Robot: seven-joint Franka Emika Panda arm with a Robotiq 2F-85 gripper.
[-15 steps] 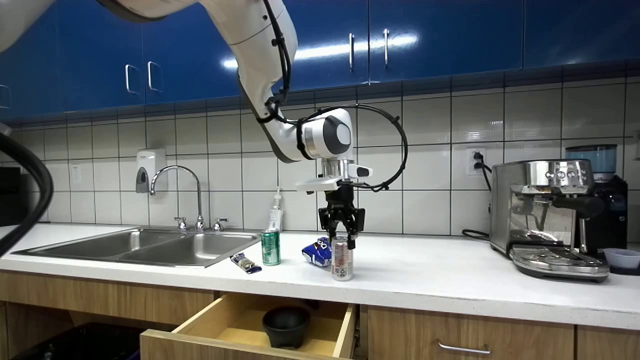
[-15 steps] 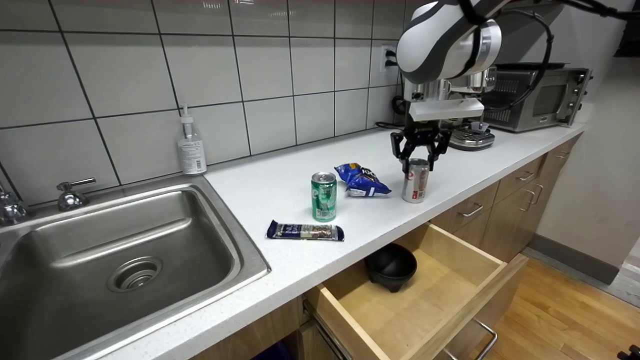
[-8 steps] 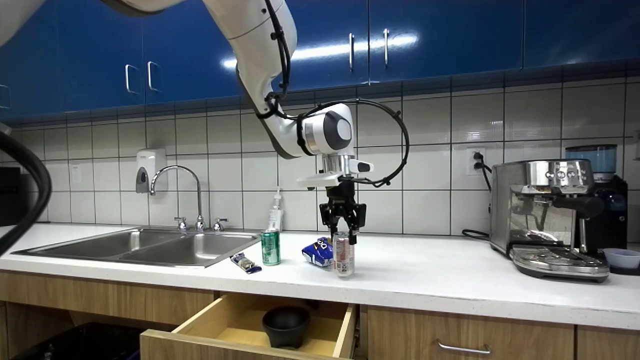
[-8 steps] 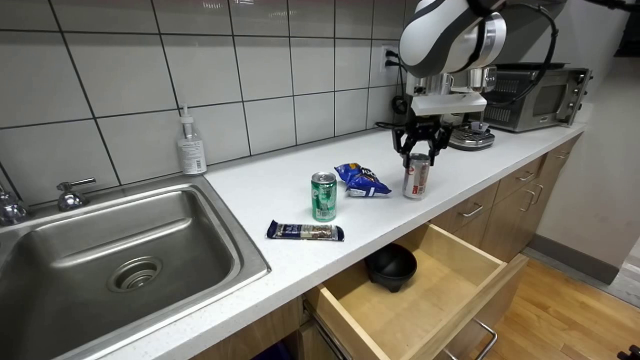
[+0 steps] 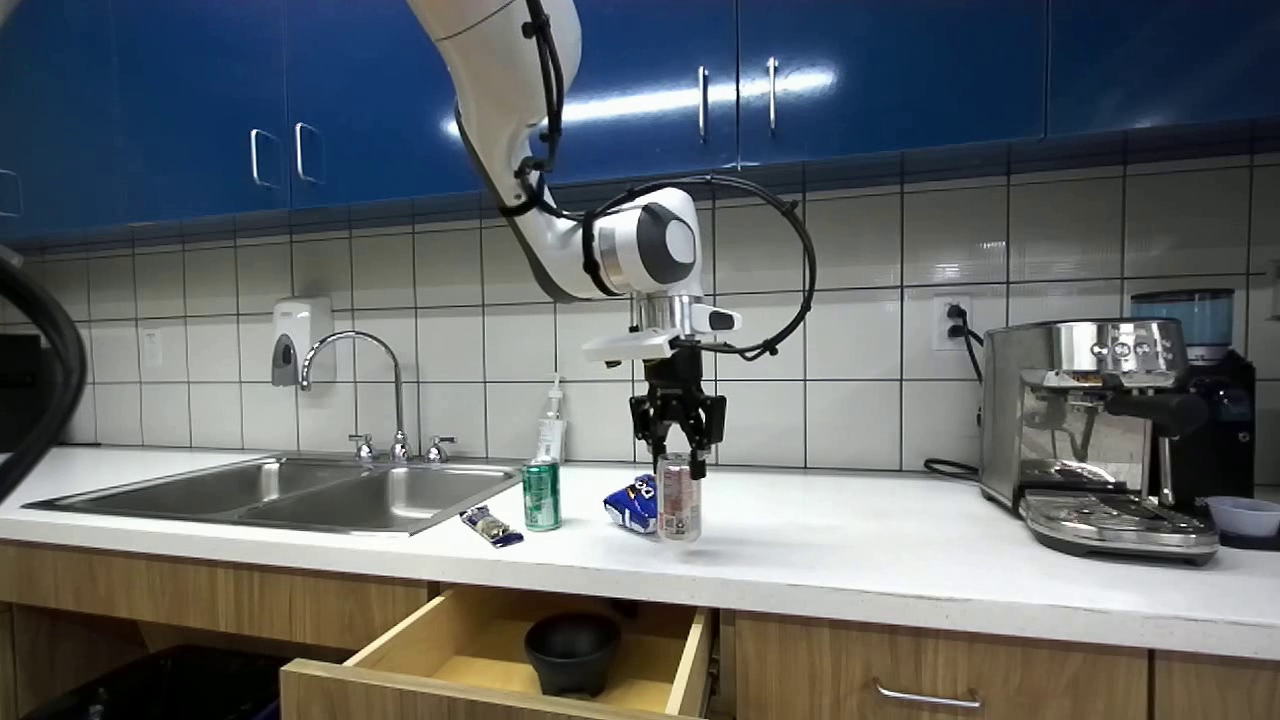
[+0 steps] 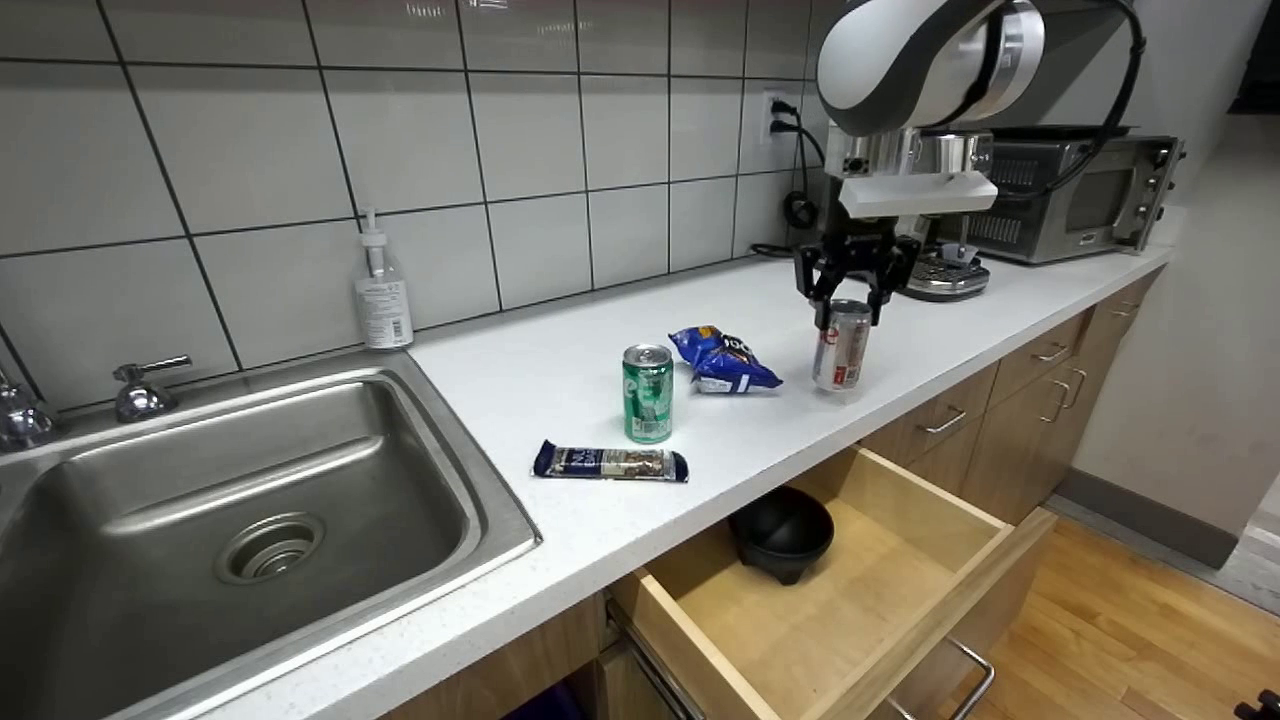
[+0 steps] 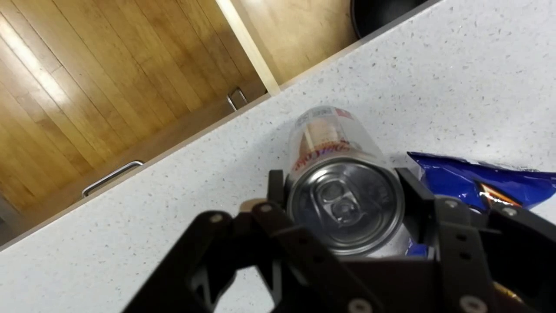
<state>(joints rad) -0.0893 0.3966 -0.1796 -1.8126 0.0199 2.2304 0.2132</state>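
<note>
My gripper (image 5: 678, 468) is shut on the top of a silver Diet Coke can (image 5: 680, 508). The can hangs upright, a little above the white counter (image 5: 860, 535). In an exterior view the gripper (image 6: 850, 312) and can (image 6: 842, 352) are near the counter's front edge. In the wrist view the black fingers (image 7: 343, 191) press both sides of the can (image 7: 347, 213), its lid and tab facing the camera. A blue snack bag (image 6: 725, 362) lies beside it, also in the wrist view (image 7: 460, 180). A green can (image 6: 648, 395) stands farther off, and a wrapped bar (image 6: 610, 463) lies near it.
A wooden drawer (image 6: 860, 625) stands open below the counter with a black bowl (image 6: 782, 540) in it. A steel sink (image 6: 310, 440) and a pump bottle (image 6: 384, 300) are at one side. An espresso machine (image 5: 1080, 440) and a toaster oven (image 6: 1085, 195) stand at the other.
The gripper has risen with the can in it, lifting it off the counter, and shifted slightly toward the front edge. The bag, green can, bar and drawer have not moved.
</note>
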